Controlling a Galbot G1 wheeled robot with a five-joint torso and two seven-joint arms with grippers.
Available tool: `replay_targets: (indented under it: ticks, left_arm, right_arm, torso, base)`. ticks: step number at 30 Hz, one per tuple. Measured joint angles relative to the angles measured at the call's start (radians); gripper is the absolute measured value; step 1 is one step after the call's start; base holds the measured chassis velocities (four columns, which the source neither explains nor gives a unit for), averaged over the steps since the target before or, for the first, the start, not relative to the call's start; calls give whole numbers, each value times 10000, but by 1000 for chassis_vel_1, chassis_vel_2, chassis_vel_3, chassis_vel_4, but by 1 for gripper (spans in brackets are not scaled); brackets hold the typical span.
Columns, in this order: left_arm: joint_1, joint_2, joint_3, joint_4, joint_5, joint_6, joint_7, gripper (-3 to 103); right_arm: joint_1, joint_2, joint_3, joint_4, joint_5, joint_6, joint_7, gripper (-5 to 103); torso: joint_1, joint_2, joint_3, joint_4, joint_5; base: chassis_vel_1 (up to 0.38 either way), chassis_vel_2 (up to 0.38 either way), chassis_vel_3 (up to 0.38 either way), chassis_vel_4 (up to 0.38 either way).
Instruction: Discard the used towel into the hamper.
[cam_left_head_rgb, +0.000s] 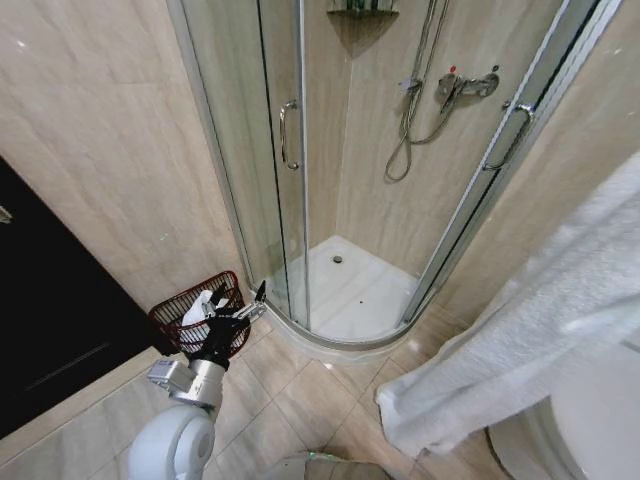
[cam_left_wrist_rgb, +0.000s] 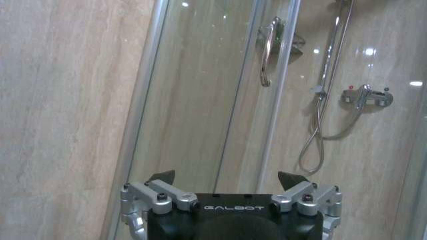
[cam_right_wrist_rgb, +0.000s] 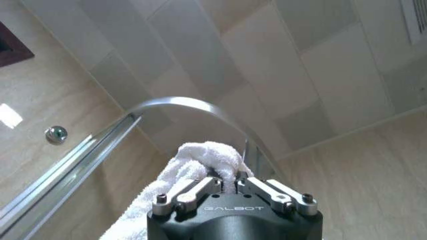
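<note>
The hamper (cam_left_head_rgb: 178, 312), a small dark red wire basket, stands on the floor by the wall, just left of the shower cabin. My left gripper (cam_left_head_rgb: 240, 303) hovers open at its rim on the shower side; the left wrist view shows that gripper (cam_left_wrist_rgb: 227, 179) with its jaws spread wide and nothing between them. The white towel (cam_left_head_rgb: 520, 340) drapes in a long fold from the right edge down toward the floor. In the right wrist view my right gripper (cam_right_wrist_rgb: 228, 182) points up at the ceiling, shut on a bunch of the towel (cam_right_wrist_rgb: 200, 155).
A curved glass shower cabin (cam_left_head_rgb: 300, 200) with a white tray (cam_left_head_rgb: 350, 290) fills the corner ahead, its raised sill next to the hamper. A dark door (cam_left_head_rgb: 50, 320) is at the left. Tiled floor (cam_left_head_rgb: 300, 390) lies between the hamper and the hanging towel.
</note>
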Motion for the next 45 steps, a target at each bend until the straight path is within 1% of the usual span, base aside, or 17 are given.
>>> replay_targets:
  ticks: [9, 13, 17, 23, 26, 28, 30, 34, 37, 38, 43, 45]
  left_arm:
    - [0, 0, 0, 0, 0, 0, 0, 100]
    - [0, 0, 0, 0, 0, 0, 0, 100]
    - [0, 0, 0, 0, 0, 0, 0, 100]
    - [-1, 0, 0, 0, 0, 0, 0, 100]
    - [0, 0, 0, 1, 0, 0, 0, 100]
    - [0, 1, 0, 0, 0, 0, 0, 100]
    - [0, 0, 0, 0, 0, 0, 0, 100]
    - [0, 0, 0, 0, 0, 0, 0, 100]
    - [-1, 0, 0, 0, 0, 0, 0, 100]
    - [-1, 0, 0, 0, 0, 0, 0, 100]
    - [0, 0, 0, 0, 0, 0, 0, 100]
    - [0, 0, 0, 0, 0, 0, 1, 100]
  right_arm:
    - [228, -69, -196, -116, -6, 42, 113, 8]
    - [275, -109, -219, -154, -9, 45, 108, 8]
    - [305, -196, -226, -203, -16, 45, 89, 8]
    - [313, -246, -226, -204, -21, 42, 67, 8]
    - [330, -423, -40, -255, 99, 35, 107, 8]
    - [309, -462, 57, -269, 163, 32, 108, 8]
    - [222, -548, 295, -314, 306, 28, 101, 8]
    - [206, -645, 422, -388, 355, 30, 94, 8]
    - [153, -781, 700, -520, 469, 38, 76, 8]
    - [153, -781, 700, -520, 469, 38, 76, 8]
    - [69, -792, 900, -616, 571, 92, 8, 8]
    - [52, -773, 909, -616, 581, 100, -8, 8]
  torso:
    - [193, 462, 271, 0, 1]
    - [246, 581, 335, 0, 1]
    - [351, 827, 477, 1, 0]
    - [451, 1051, 601, 0, 1]
    - [530, 1218, 689, 2, 0]
    - [550, 1260, 710, 2, 0]
    - [619, 1417, 797, -2, 0]
    - [676, 1563, 885, 0, 0]
    - [767, 1759, 994, 0, 0]
    - [767, 1759, 994, 0, 0]
    - [891, 2045, 1155, 0, 0]
    - [914, 2095, 1181, 0, 1]
  base:
    - [0, 0, 0, 0]
    - [0, 0, 0, 0]
    - [0, 0, 0, 0]
    - [0, 0, 0, 0]
    - [0, 0, 0, 0]
    - [0, 0, 0, 0]
    - [0, 0, 0, 0]
    - [0, 0, 0, 0]
    - [0, 0, 0, 0]
    - [0, 0, 0, 0]
    - [0, 0, 0, 0]
    - [0, 0, 0, 0]
